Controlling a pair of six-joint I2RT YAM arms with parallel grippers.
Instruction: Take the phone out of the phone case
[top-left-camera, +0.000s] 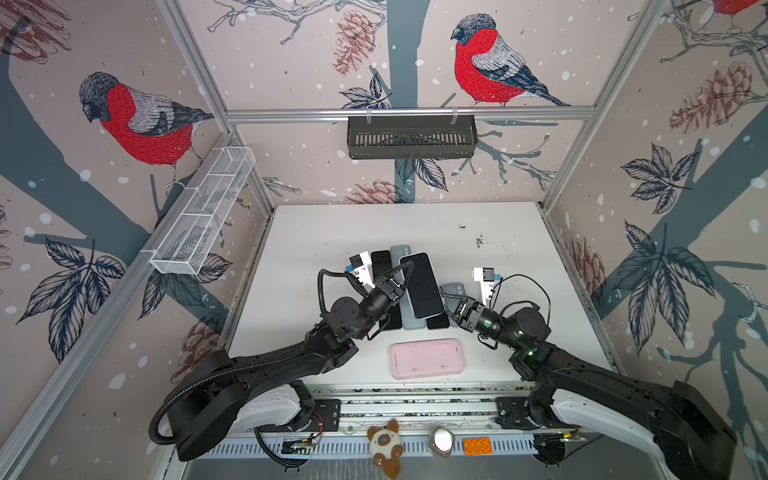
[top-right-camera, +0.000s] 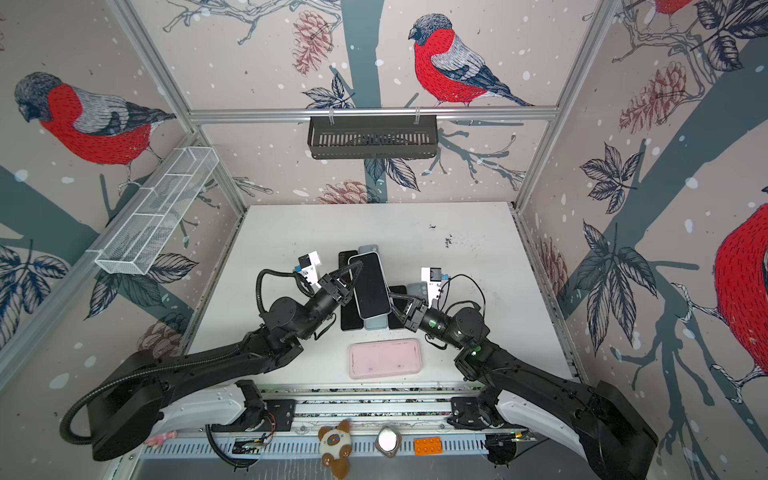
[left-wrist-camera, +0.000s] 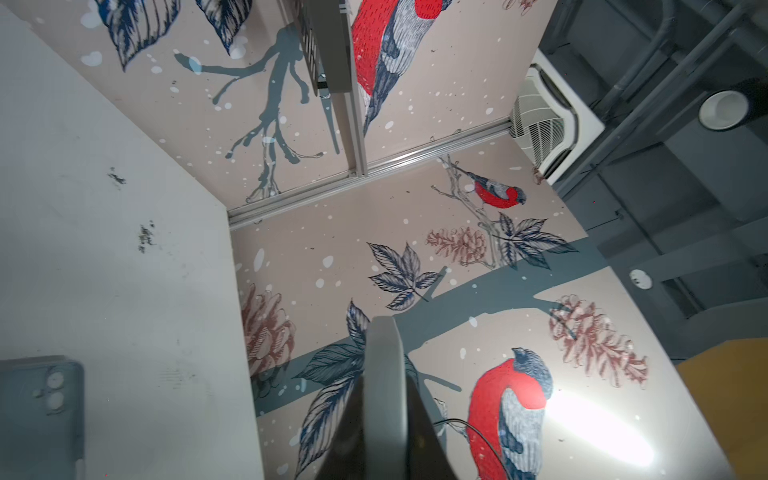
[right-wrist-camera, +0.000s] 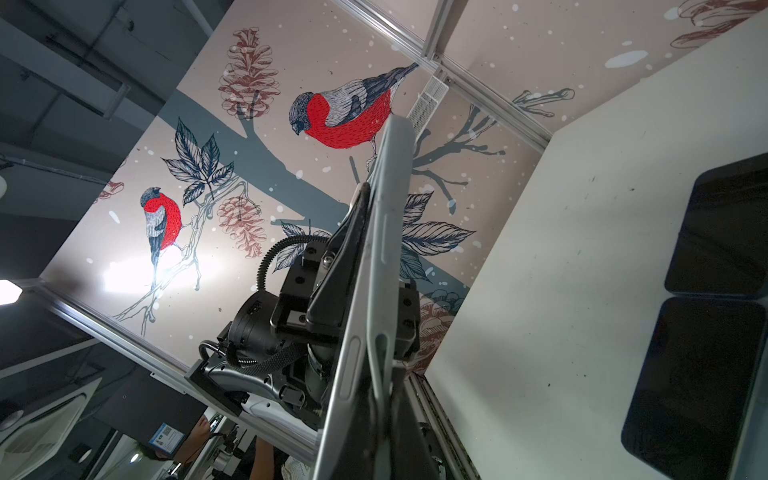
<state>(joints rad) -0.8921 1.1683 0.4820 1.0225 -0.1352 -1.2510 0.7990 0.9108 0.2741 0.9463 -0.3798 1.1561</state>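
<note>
Fingers of the right gripper (top-left-camera: 446, 300) are closed on the phone (top-left-camera: 424, 286), pinching its corner at about five o'clock in both top views. The phone sits in its pale case (right-wrist-camera: 365, 291), screen up. It is held clear above the table (top-left-camera: 324, 232) and tilted, its long axis running from eleven to five o'clock.

The left gripper (top-left-camera: 405, 272) meets the phone's edge at nine o'clock. In the right wrist view one black finger (right-wrist-camera: 353, 232) lies flat along the phone, with the other hidden behind it. Whether those fingers clamp the phone or only straddle it, I cannot tell. Close to the right fingers, a thin strip of the pale case's edge stands slightly off the body.

Beneath the phone several others lie flat side by side on the table. Among them are a black phone (top-left-camera: 381, 261) at nine o'clock and a blue-grey phone (top-left-camera: 413, 323) at six. A grey case (top-left-camera: 454, 289) with camera holes lies at three o'clock, just beside the right gripper. A pink case (top-left-camera: 427, 358) lies apart at six o'clock, nearer the arms' bases.
</note>
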